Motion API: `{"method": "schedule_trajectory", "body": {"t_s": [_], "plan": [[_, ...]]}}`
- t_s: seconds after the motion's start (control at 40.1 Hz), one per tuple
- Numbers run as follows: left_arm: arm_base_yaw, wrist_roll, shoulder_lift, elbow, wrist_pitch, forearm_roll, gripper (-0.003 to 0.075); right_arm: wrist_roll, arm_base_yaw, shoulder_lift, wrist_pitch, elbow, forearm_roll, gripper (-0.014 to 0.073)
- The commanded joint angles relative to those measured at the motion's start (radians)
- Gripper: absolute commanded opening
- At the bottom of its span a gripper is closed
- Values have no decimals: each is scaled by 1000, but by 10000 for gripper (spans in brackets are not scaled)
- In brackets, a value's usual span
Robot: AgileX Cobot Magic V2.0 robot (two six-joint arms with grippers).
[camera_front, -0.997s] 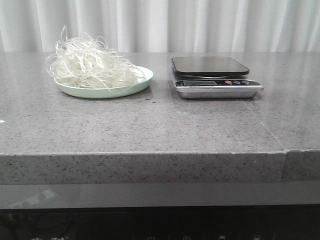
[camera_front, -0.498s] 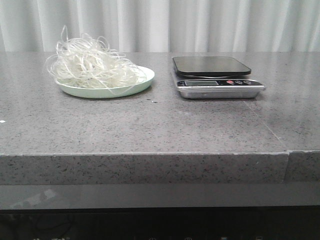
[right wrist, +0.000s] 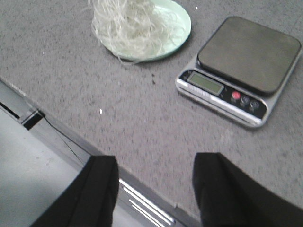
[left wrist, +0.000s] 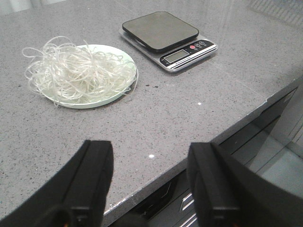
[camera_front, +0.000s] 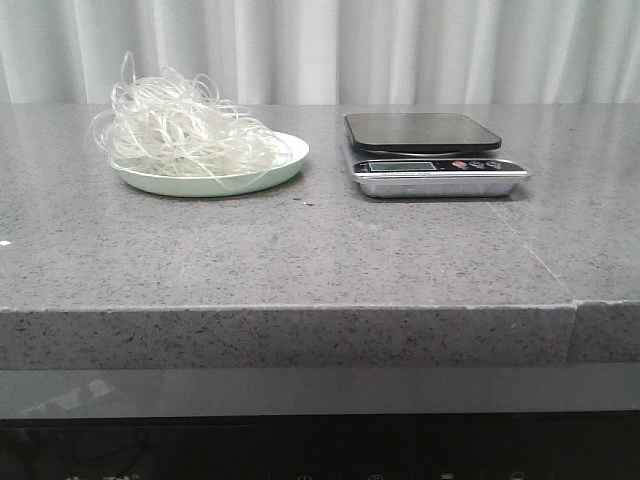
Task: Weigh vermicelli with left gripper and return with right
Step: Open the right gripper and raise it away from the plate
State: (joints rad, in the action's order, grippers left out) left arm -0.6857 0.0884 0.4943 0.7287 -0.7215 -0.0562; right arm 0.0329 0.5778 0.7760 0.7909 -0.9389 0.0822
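A grey speckled stone counter (camera_front: 300,260) fills the front view, with pale curtains (camera_front: 400,50) hanging behind it. On the counter's left side sits a pale green plate (camera_front: 285,165) heaped with the vermicelli (camera_front: 180,135), a loose tangle of thin whitish strands that spills slightly over the plate's left rim. To the right of the plate, a little apart from it, sits a kitchen scale (camera_front: 435,168) with a dark square weighing pad, a silver body, a small display and buttons on its front edge. Nothing rests on the weighing pad.

Neither arm appears in the front view. In the left wrist view, the left gripper (left wrist: 151,182) hangs over the near edge of the counter, its two dark fingers (left wrist: 92,182) spread wide with nothing between them; the plate and noodles lie well beyond it. In the right wrist view, which is somewhat blurred, the right gripper (right wrist: 154,189) also appears parted and empty, held over the counter's front edge, well apart from the scale and the plate.
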Motion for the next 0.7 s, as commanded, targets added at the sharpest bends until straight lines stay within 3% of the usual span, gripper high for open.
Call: {"method": "schedule_trajectory", "body": {"t_s": [0.0,0.349,0.673], "plan": [[-6,5,7,26,74,9,438,-2,-6,-94,-18,31,-14,477],[-6,5,7,26,74,9,438,-2,-6,-325,114,135,-14,477],[-6,5,7,26,74,9,424,-2,-6,-344,113,138,-14,466]]}}
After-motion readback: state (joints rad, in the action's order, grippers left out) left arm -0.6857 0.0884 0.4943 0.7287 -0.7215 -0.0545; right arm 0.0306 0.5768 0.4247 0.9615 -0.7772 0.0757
